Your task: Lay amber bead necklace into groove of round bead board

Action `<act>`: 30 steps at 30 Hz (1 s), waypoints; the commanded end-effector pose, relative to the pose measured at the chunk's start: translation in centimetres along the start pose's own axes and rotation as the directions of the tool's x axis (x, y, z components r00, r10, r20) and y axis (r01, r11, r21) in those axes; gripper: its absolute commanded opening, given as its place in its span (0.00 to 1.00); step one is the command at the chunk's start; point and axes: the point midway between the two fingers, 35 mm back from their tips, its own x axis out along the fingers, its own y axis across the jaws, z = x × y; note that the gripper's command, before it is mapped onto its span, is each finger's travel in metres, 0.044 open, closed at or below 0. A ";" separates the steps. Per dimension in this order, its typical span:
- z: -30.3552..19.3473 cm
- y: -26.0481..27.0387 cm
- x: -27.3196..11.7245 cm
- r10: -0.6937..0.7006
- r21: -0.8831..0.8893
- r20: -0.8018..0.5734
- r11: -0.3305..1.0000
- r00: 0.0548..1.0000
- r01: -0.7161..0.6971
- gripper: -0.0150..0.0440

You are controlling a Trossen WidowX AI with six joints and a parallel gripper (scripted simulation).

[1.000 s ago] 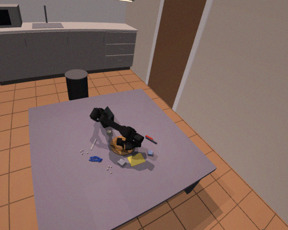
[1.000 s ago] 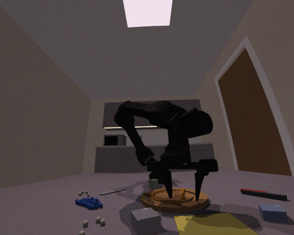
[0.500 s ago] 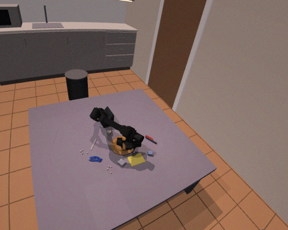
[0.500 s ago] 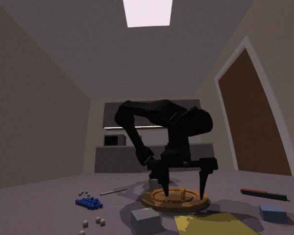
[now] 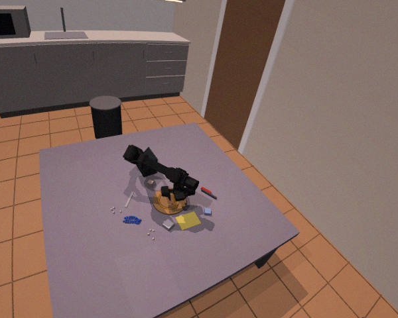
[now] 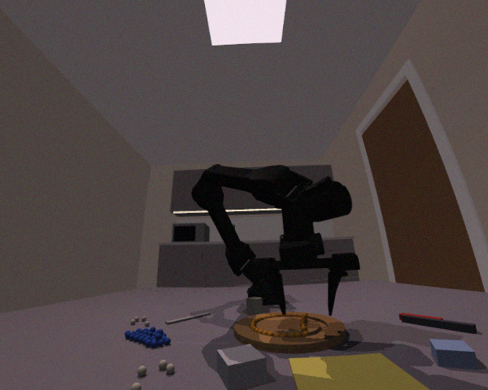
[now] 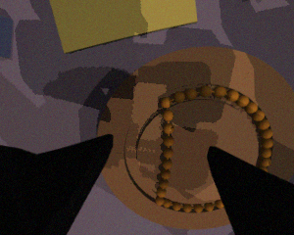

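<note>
The round wooden bead board (image 5: 155, 204) (image 6: 242, 332) (image 7: 280, 80) lies on the table. The amber bead necklace (image 5: 165, 207) (image 6: 273, 334) (image 7: 267, 133) lies on it. In the wrist view, its right part curves round along the groove, while its left part runs nearly straight across the board, inside the groove's left arc. That left arc shows bare. My gripper (image 6: 307, 314) (image 7: 160, 146) is open and empty, low over the board, with its fingertips on either side of the straight run of beads. The right finger hides some lower right beads.
A yellow sheet (image 5: 188, 220) (image 6: 353, 371), a grey block (image 5: 168, 224) and a light blue block (image 5: 207, 211) lie near the board. Blue beads (image 5: 132, 220), loose pale beads (image 6: 163, 364) and a pale stick (image 5: 129, 199) lie left. A red and black pen-like object (image 6: 437, 322) lies right.
</note>
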 end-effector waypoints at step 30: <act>-7.4 -0.6 -0.2 0.002 -0.400 -0.001 0.917 1.000 -0.002 0.46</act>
